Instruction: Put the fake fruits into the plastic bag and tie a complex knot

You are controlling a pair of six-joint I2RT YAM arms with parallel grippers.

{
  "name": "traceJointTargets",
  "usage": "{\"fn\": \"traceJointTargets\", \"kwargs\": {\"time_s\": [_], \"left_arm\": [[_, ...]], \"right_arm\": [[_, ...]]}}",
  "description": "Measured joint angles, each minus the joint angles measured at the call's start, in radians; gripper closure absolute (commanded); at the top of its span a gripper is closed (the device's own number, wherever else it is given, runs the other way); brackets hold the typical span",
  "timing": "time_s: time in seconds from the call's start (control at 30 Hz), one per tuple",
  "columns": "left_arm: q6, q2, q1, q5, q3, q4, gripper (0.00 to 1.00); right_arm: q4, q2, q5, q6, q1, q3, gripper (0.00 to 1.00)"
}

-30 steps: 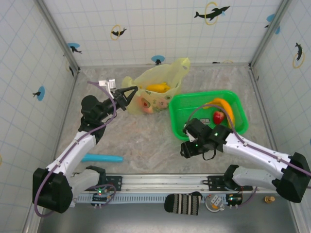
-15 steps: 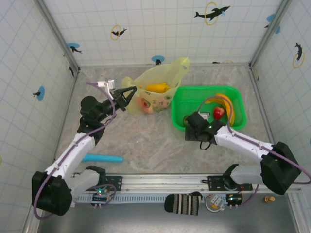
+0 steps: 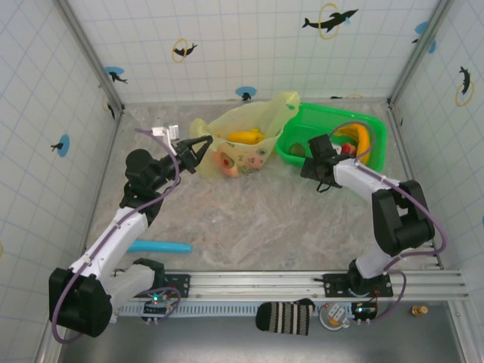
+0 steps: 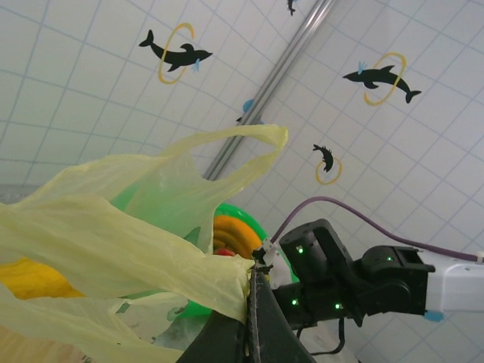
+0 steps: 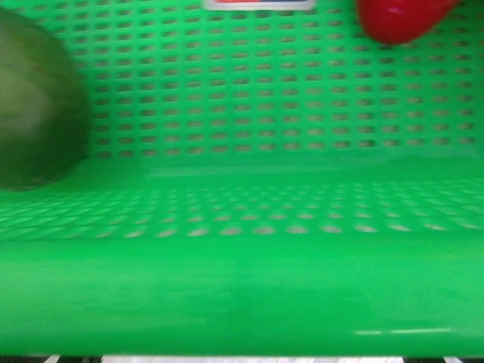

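Observation:
The plastic bag (image 3: 240,128), pale yellow-green, lies at the back of the table with a yellow banana (image 3: 246,137) and a pink-orange fruit (image 3: 224,161) inside. My left gripper (image 3: 206,142) is shut on the bag's edge and holds it up; in the left wrist view the film is pinched between the closed jaws of the left gripper (image 4: 255,276). My right gripper (image 3: 312,148) presses against the near-left wall of the green tray (image 3: 340,112). Its fingers are hidden. The tray holds an orange-yellow banana (image 3: 364,141), a red fruit (image 5: 397,19) and a dark green fruit (image 5: 30,113).
A teal stick (image 3: 159,246) lies on the table near the left arm's base. The tray's perforated green wall (image 5: 242,287) stands right in front of the right wrist camera. The tiled enclosure walls close in the back and both sides.
The right arm has stretched forward and pushed the green tray toward the far right corner, next to the bag. The left arm and the bag have stayed put.

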Motion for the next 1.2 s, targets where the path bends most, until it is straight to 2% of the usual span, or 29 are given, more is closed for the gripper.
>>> {"fn": "traceJointTargets", "kwargs": {"time_s": [0.1, 0.2, 0.37, 0.5, 0.6, 0.7, 0.87, 0.97, 1.07, 1.17, 1.2], "left_arm": [[0.000, 0.000, 0.000, 0.000, 0.000, -0.007, 1.00], [0.000, 0.000, 0.000, 0.000, 0.000, -0.011, 1.00], [-0.001, 0.000, 0.000, 0.005, 0.002, -0.013, 1.00], [0.000, 0.002, -0.018, 0.010, 0.028, -0.035, 1.00], [0.000, 0.001, -0.043, 0.011, 0.063, -0.057, 1.00], [0.020, -0.017, -0.058, -0.016, 0.091, -0.107, 1.00], [0.066, -0.115, -0.059, -0.114, 0.091, -0.203, 1.00], [0.075, -0.135, -0.059, -0.127, 0.091, -0.225, 1.00], [0.075, -0.135, -0.059, -0.128, 0.089, -0.251, 1.00], [0.076, -0.147, -0.059, -0.132, 0.088, -0.277, 1.00], [0.077, -0.154, -0.059, -0.134, 0.088, -0.287, 1.00]], "right_arm": [[0.016, 0.026, 0.048, -0.018, -0.024, 0.032, 0.06], [0.087, -0.006, 0.040, -0.045, -0.017, 0.020, 0.09], [0.280, -0.216, -0.066, -0.163, 0.065, -0.093, 0.16], [0.402, -0.403, -0.204, -0.277, 0.143, -0.153, 0.20], [0.444, -0.474, -0.224, -0.348, 0.193, -0.153, 0.22], [0.465, -0.499, -0.211, -0.393, 0.193, -0.151, 0.17], [0.412, -0.381, -0.167, -0.433, 0.151, -0.003, 0.12], [0.408, -0.264, -0.164, -0.448, 0.138, 0.141, 0.13], [0.411, -0.144, -0.184, -0.448, 0.119, 0.269, 0.20], [0.417, -0.050, -0.241, -0.441, 0.096, 0.347, 0.34], [0.415, -0.026, -0.271, -0.436, 0.089, 0.366, 0.42]]}}
